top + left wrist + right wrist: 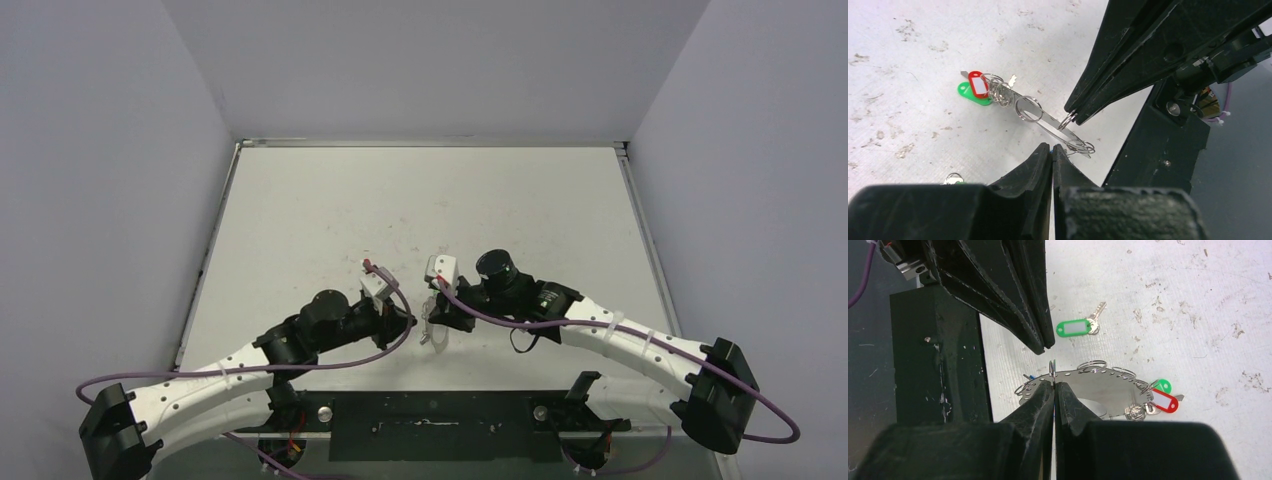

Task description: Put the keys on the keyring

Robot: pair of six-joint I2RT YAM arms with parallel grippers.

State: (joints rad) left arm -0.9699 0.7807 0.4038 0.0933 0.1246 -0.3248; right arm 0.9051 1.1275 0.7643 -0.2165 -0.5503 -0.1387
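Right claw: pinched shut on keyring rim loop, near edge. Left claw: closed, seemingly empty, nearer loose green-tagged key.

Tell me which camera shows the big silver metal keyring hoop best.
The right wrist view: the large silver sheet-metal keyring hoop shows its curved face and rim holes. The left wrist view catches it edge-on, as a thin strip. The top view shows it only as a faint glint.

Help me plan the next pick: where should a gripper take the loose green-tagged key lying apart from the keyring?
Probably its green tag, pinched across the narrow width from straight above: the key lies flat, and the tag is its bulkiest part.
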